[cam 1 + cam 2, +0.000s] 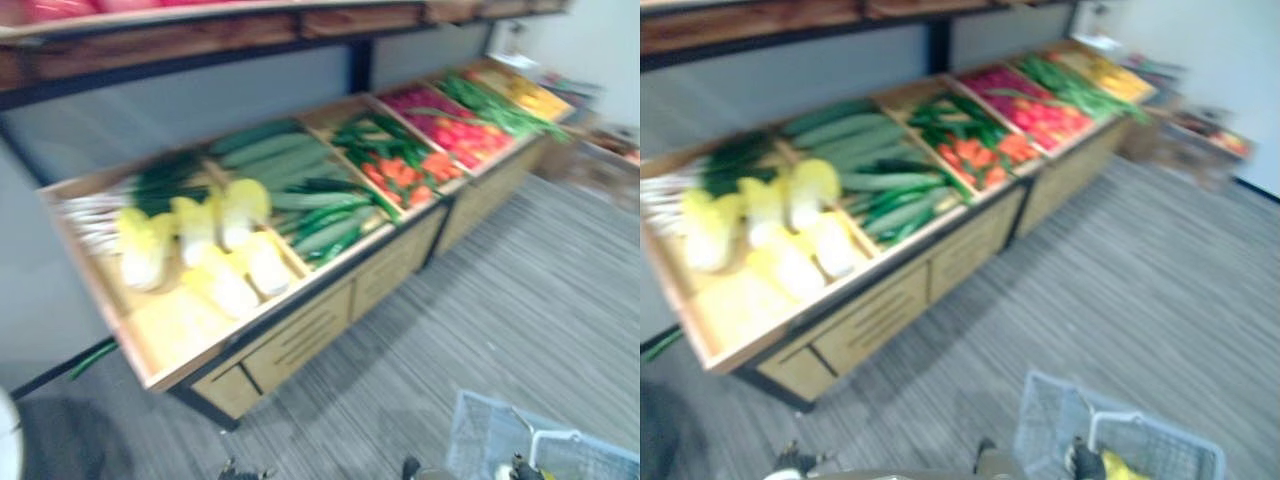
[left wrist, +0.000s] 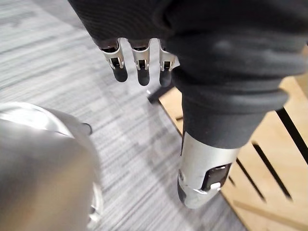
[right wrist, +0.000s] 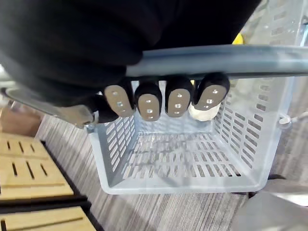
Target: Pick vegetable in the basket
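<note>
Carries the basket (image 3: 192,163) by its handle (image 3: 231,60) in the right hand (image 3: 147,103), curled shut round the bar, low and out in front of the stand (image 1: 300,340). Glimpses something pale and yellow inside the basket past those fingers (image 3: 178,101); cannot tell what. Lets the left hand (image 2: 142,62) hang loose and empty, straight-fingered, close by the stand's lower wooden front. Finds the vegetables lying in the stand's sloped compartments, none taken up by the free hand yet: pale yellow cabbages (image 1: 240,210) heaped at the stand's near end, long cucumbers (image 1: 290,165) stacked in the next compartment along, orange and red produce (image 1: 400,175) farther toward the stand's far end. Judges the cabbages the closest pick: probably bulky and fairly weighty for one hand, firm at the white base, soft and loose at the leafy yellow top. Best taken round the thick lower half with a broad wrap, thumb opposite, not by the leaves, likely to tear or slip. Reckons the cucumbers lighter, stiff and smooth-skinned, so apt to slide; better gripped across the middle than at a tapering end. Probably needs a step closer to the stand before any reach.
</note>
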